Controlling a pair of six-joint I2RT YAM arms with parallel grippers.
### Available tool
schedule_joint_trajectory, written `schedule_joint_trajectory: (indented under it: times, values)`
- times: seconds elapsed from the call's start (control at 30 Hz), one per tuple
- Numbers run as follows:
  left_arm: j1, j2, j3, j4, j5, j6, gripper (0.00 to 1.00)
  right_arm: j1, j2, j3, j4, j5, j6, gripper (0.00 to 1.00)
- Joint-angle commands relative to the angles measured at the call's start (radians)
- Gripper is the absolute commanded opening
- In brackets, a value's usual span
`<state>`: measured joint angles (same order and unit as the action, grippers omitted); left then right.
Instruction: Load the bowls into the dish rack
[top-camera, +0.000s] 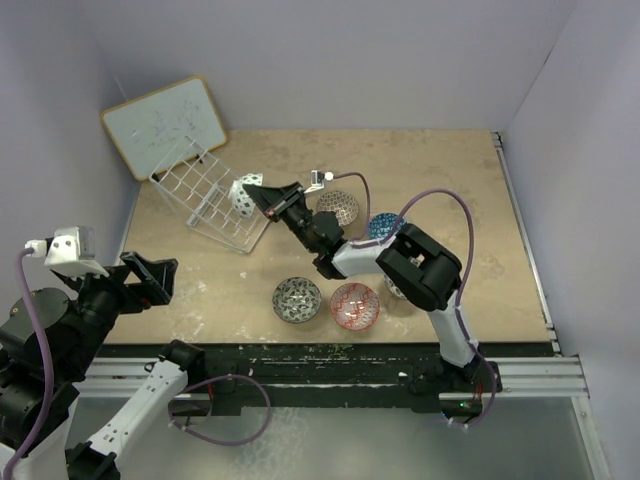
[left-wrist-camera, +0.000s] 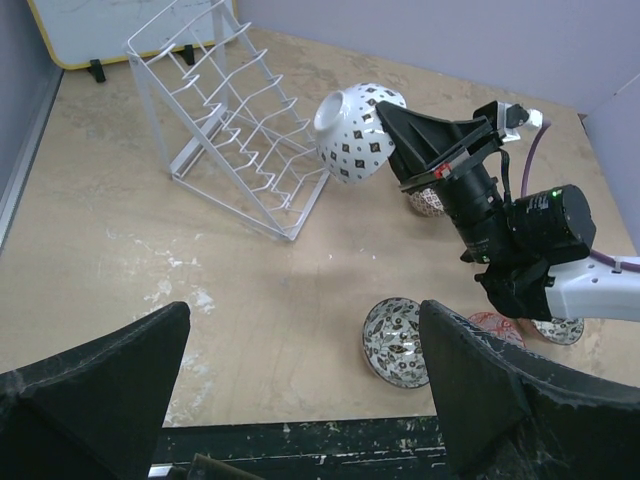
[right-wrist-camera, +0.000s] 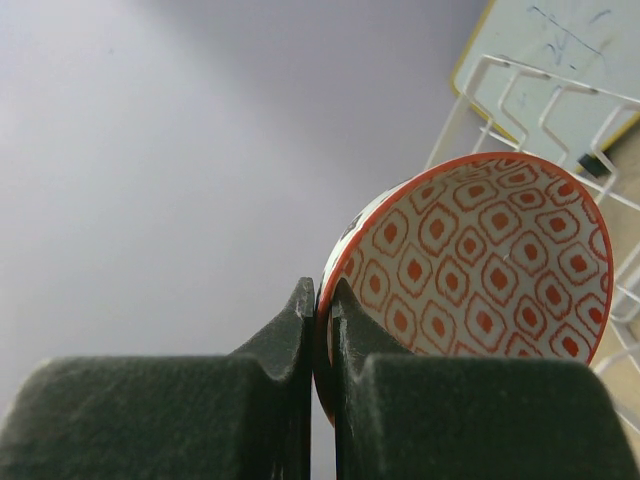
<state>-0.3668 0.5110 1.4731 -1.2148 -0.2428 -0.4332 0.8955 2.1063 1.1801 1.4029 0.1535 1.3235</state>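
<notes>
The right gripper (top-camera: 266, 196) was clamped on the rim of a small round ceramic bowl (top-camera: 245, 195), one finger inside and one outside. The bowl was white with black diamond marks outside, and orange-red diamonds under a red rim inside (right-wrist-camera: 480, 260). It hung tipped on its side, off the beige stone-look worktop (top-camera: 450, 190), just beside the right end of the white wire-grid dish rack (top-camera: 205, 195). Whether the bowl touched the wires could not be told.

The rack stood near the far-left corner of the worktop. Behind it, in that corner, leaned a flat whiteboard with a wooden frame (top-camera: 165, 125). Its faint pen scribbles were too thin to read.

Near the middle of the near edge sat a grey black-and-white patterned bowl (top-camera: 297, 299) and, just beside it, a red-pink patterned bowl (top-camera: 355, 305). Toward the worktop's centre lay another dark-patterned bowl (top-camera: 338, 207) and a blue bowl (top-camera: 383, 226), partly hidden by the right arm.

The left gripper (top-camera: 150, 278) hung over the near-left corner, its jaws wide apart, holding nothing.
</notes>
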Motion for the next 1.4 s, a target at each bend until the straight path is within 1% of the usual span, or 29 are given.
schedule_joint_trajectory:
  times: [0.0,0.17,0.27,0.4,0.57,1.03,1.37]
  values:
    - [0.006,0.008,-0.009,0.02,0.002,0.016,0.99,0.008,0.033,0.094,0.15,0.067,0.09,0.0]
    - [0.006,0.007,-0.002,0.016,0.004,0.02,0.99,0.026,0.045,0.128,0.139,0.135,0.082,0.0]
    - [0.005,0.007,-0.001,0.01,0.0,0.023,0.99,0.029,0.048,0.12,0.131,0.168,0.104,0.0]
    - [0.006,0.002,-0.009,0.007,-0.003,0.024,0.99,0.032,0.086,0.139,0.142,0.169,0.146,0.0]
    - [0.006,0.003,-0.006,0.005,0.003,0.027,0.99,0.044,0.12,0.185,0.104,0.175,0.165,0.0]
    - [0.005,-0.005,-0.003,0.0,-0.009,0.035,0.99,0.049,0.186,0.226,0.045,0.197,0.245,0.0]
    - [0.005,-0.01,0.003,-0.009,-0.015,0.04,0.99,0.052,0.227,0.247,0.025,0.215,0.273,0.0]
